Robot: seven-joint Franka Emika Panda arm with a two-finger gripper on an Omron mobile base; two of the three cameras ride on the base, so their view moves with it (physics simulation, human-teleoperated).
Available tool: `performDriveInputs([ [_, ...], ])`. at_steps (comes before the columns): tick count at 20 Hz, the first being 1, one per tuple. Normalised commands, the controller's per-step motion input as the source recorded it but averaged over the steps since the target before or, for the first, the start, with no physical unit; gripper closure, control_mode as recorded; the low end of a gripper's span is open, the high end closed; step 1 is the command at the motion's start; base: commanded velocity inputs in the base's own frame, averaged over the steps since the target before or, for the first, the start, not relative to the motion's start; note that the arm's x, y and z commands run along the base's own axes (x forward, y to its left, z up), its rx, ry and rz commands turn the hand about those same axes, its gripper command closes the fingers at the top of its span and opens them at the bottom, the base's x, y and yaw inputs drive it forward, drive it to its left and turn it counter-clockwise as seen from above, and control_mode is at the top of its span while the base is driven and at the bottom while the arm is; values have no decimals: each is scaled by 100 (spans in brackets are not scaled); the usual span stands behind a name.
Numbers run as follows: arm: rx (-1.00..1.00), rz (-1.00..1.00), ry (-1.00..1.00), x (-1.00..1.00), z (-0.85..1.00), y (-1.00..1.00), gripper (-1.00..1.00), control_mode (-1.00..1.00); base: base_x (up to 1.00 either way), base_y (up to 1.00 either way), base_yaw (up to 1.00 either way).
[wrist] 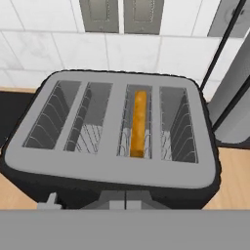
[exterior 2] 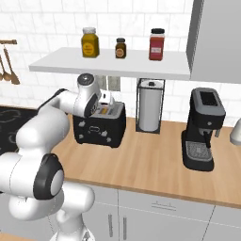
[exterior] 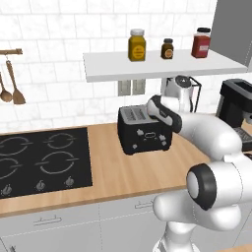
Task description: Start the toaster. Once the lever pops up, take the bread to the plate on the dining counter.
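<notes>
Black toaster (exterior: 144,129) standing on the wooden surface (exterior: 123,167) against the tiled wall, right of the black hob (exterior: 42,160) and left of the paper-towel holder (exterior 2: 150,106). Four grey slots on top, pale knobs and tabs on the front. Bread (wrist: 138,123) sunk edge-up in the third slot from the left in the hand view, only its golden crust showing; other three slots holding just wire guides.

Hand (exterior 2: 106,100) poised just outside the toaster's near front edge, pointing down at it, fingers shut together with nothing between them. Hard to tell from the base views whether touching the toaster or just clear of it. In the hand view, tips (wrist: 126,200) low at the near front edge of the toaster, beside a small pale tab (wrist: 50,201) at lower left.

Arm reaching forward from the base and bent towards the toaster, hiding part of its right side in the left base view.

Black coffee machine (exterior 2: 203,129) well to the right on the same surface. White shelf (exterior 2: 113,63) above, carrying three jars: yellow (exterior 2: 90,43), small dark (exterior 2: 120,48), red (exterior 2: 156,44). Two wall sockets (wrist: 122,14) behind the toaster. Wooden spoons (exterior: 11,88) hanging from a rail at far left.
</notes>
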Motion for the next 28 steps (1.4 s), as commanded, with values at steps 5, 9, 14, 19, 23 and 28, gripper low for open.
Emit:
performDriveInputs([
  [5, 0, 0, -2, 0, -1, 0, 100, -100, 0, 0, 0],
  [9, -2, 0, -1, 0, -4, 0, 100, -100, 0, 0, 0],
  [14, -1, 0, -5, 4, -1, 0, 100, -100, 0, 0, 0],
  [19, 0, 0, -9, 5, -3, 0, 100, -100, 0, 0, 0],
  [23, 0, 0, -9, 5, -9, 0, 100, -100, 0, 0, 0],
  [28, 0, -1, -9, 7, -1, 0, 100, -100, 0, 0, 0],
])
